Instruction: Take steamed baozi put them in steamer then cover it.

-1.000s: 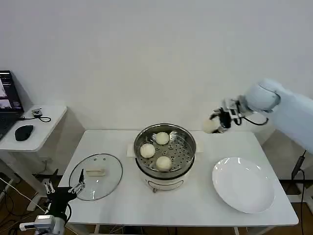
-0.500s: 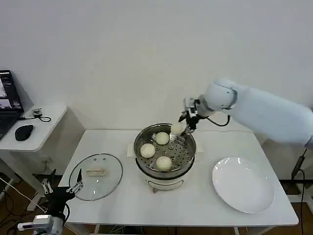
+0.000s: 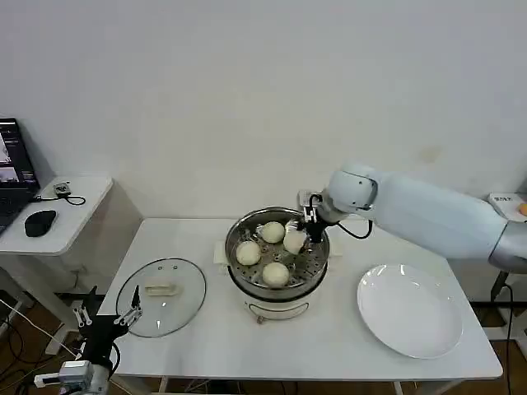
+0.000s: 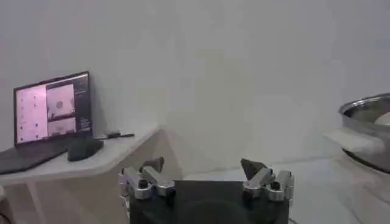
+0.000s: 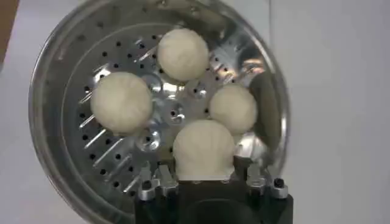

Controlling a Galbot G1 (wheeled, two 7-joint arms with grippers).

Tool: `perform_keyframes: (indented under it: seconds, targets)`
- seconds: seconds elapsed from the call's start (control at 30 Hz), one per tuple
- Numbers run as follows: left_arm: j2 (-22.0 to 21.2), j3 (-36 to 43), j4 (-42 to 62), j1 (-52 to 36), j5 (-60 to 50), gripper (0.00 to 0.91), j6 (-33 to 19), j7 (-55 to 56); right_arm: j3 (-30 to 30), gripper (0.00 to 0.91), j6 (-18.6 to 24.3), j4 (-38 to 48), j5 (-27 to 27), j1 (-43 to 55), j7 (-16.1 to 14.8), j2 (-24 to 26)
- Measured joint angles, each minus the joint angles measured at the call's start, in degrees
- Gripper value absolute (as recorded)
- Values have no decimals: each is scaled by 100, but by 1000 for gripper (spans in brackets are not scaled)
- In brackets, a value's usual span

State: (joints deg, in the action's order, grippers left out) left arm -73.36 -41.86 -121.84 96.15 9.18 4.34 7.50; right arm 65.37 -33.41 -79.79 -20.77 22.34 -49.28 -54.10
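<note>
Placement of the fourth baozi is in hand: the right tool, closed around it, hangs inside the steamer beside three others. Next it should release; the cover lies on the surface near the idle, spread left tool.

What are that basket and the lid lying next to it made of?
The steamer looks like polished stainless steel: mirror-bright walls and a perforated floor that reflects the steamed baozi. The cover seems to be clear glass, since the table shows through it, with a metal rim and a white, probably plastic, handle.
</note>
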Motion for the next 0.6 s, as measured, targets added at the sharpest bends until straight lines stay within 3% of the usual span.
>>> perform_keyframes:
  seconds: [0.23,0.27,0.3,0.6]
  targets:
    - [-4,-12,0,13,-1,907,-8,0,19,665,-37,28,114,-145,27,-11]
    - [-3,-15,0,12,-2,907,-9,0,18,746,-40,30,127,-161,31,-11]
    - [-3,-16,0,12,-2,907,-11,0,14,907,-40,27,136,-170,34,-8]
    - [-1,-30,4,15,-2,907,-14,0,-111,907,-62,-79,144,-149,79,78]
